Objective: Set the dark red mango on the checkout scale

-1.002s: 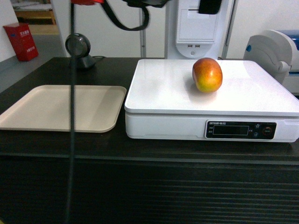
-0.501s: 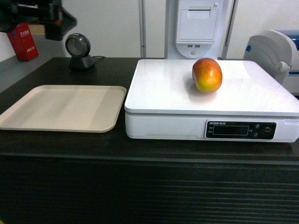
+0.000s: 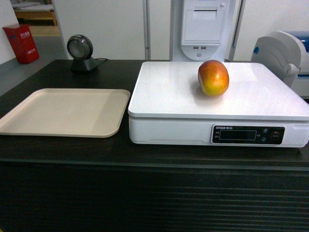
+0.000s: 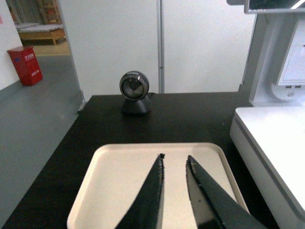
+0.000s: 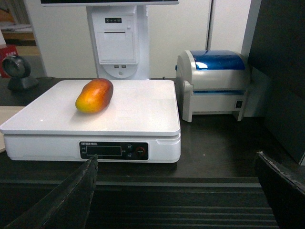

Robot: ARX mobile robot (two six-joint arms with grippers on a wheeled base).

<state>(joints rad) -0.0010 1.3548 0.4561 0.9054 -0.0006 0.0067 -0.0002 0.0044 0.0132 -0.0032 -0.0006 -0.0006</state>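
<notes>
Since the mango [image 3: 213, 77] already lies on the scale [image 3: 169, 92], free of both arms, the job looks done as far as placing goes; it rests on its side on the white platform, right of centre in the head view, towards the back edge, long axis running front-left to back-right in the right wrist view [image 5: 94, 95]; red end up and back, orange-yellow end nearest the front.

Handling, as a guess: smooth waxy skin, so prob. a bit slippery; firm but bruisable, so moderate squeeze only; fairly hefty for its size; oval, so it may roll or rock on that glossy platform if nudged (no lip on the scale to stop it). If it needs re-taking, best hold is across the short axis at the widest middle, fingers on the two long flanks, approach from above; avoid the tapered ends, where it would squirt out.

Left gripper [image 4: 174, 164]: fingers slightly apart w/ a narrow gap, nothing between them, held level short of the beige tray [image 4: 114, 162] left of the scale. Right gripper [image 5: 176, 191]: fingers spread wide, holding nothing, low in front of the surface [image 3: 120, 154], well short of the mango.

Also on the surface: round scanner [image 3: 81, 52] at back left, white printer post [image 3: 205, 24] behind the scale, label printer [image 5: 214, 81] w/ blue lid just right of it; display strip [image 3: 247, 134] dark, no reading legible.
</notes>
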